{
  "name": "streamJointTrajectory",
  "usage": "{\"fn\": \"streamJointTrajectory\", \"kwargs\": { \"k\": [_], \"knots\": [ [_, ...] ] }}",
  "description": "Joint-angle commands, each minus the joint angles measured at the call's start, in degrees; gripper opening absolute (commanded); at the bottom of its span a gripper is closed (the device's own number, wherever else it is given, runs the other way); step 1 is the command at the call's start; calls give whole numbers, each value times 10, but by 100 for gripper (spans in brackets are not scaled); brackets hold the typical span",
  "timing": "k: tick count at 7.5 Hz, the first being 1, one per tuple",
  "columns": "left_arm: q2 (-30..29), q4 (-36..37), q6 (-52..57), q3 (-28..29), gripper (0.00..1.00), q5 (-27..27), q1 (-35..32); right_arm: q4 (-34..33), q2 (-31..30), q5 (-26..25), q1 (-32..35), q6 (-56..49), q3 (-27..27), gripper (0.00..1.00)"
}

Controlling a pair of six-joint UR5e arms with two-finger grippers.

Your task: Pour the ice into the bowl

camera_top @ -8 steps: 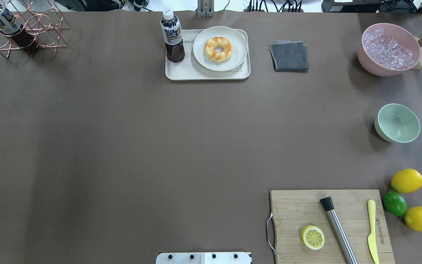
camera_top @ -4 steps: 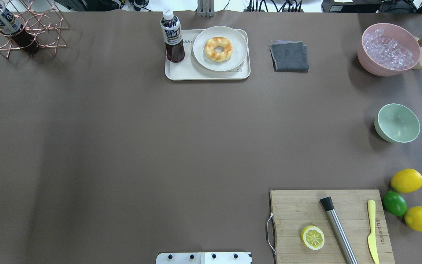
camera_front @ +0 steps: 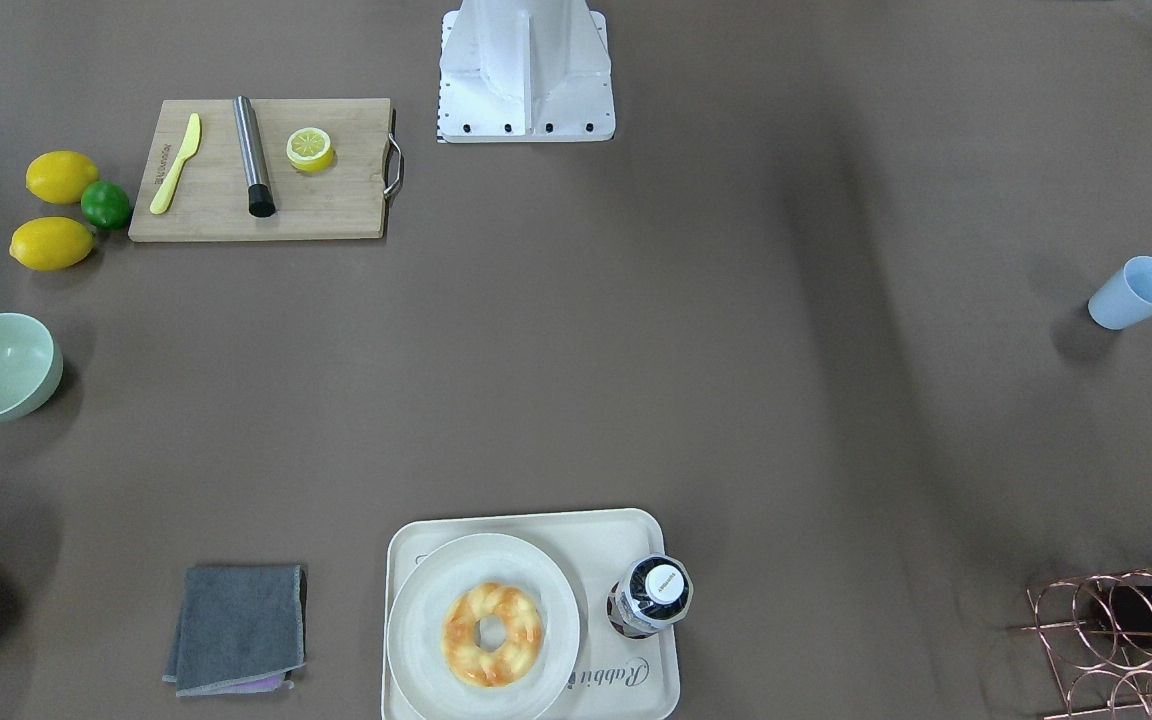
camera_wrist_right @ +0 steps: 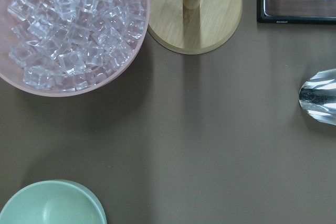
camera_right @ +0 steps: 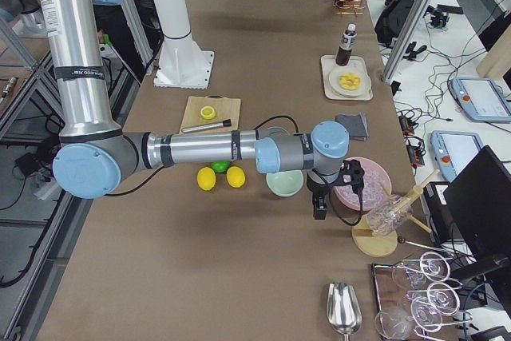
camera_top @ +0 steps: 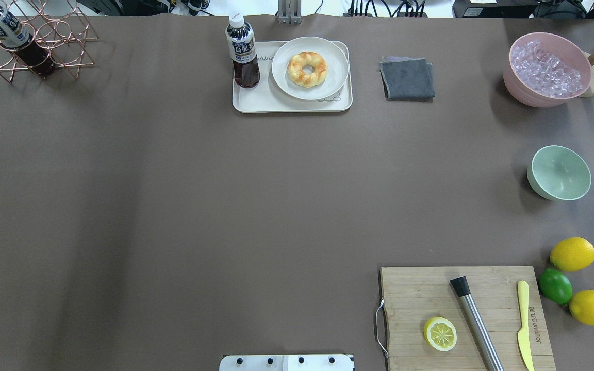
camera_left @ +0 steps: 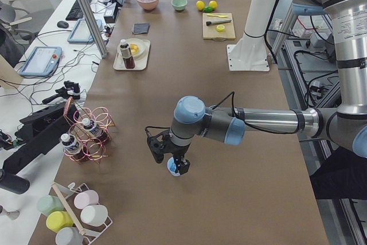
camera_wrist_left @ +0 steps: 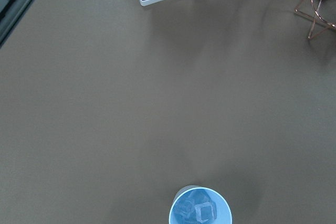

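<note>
The ice (camera_wrist_left: pixel 200 211) is a few clear cubes inside a light blue cup (camera_wrist_left: pixel 200 206), which stands upright alone at the table's left end (camera_front: pixel 1136 292). The pale mint-green bowl (camera_top: pixel 559 172) stands empty at the right side, also in the right wrist view (camera_wrist_right: pixel 52 203). My left gripper (camera_left: pixel 170 154) hangs above the cup (camera_left: pixel 171 168); it is open. My right gripper (camera_right: pixel 319 209) hovers between the bowl (camera_right: pixel 285 184) and the pink tub (camera_right: pixel 361 183); it is open too.
The pink tub (camera_top: pixel 549 69) of glittery clear mass stands behind the bowl, beside a wooden stand (camera_wrist_right: pixel 194 11). Also present are lemons and a lime (camera_top: pixel 555 286), a cutting board (camera_top: pixel 464 317), a grey cloth (camera_top: pixel 407 78), a tray with a doughnut plate and bottle (camera_top: pixel 292 77), and a copper rack (camera_top: pixel 34 38).
</note>
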Motion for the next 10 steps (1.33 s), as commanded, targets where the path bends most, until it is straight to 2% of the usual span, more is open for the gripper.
{"fn": "streamJointTrajectory", "kwargs": {
  "k": [1,2,3,5,6,8,9,10],
  "knots": [
    [6,3,-51,-8,97,45,26,45,-1,0,-27,29,-14,99],
    [2,2,-130,-10,97,101,66,61,-4,1,-44,44,-14,99],
    [1,2,-193,-19,97,121,92,70,-5,1,-61,52,-14,99],
    [7,7,-339,-50,97,199,142,73,-8,0,-97,67,-7,99],
    [6,24,-428,-59,97,256,188,74,-8,0,-112,70,-10,99],
    [-16,99,-553,-90,97,322,228,89,-15,-1,-141,98,-5,98],
    [-41,160,-602,-97,97,348,255,91,-19,-1,-154,100,-2,97],
    [-90,235,-637,-95,97,362,263,112,-30,-4,-169,105,-2,96]
  ]
}}
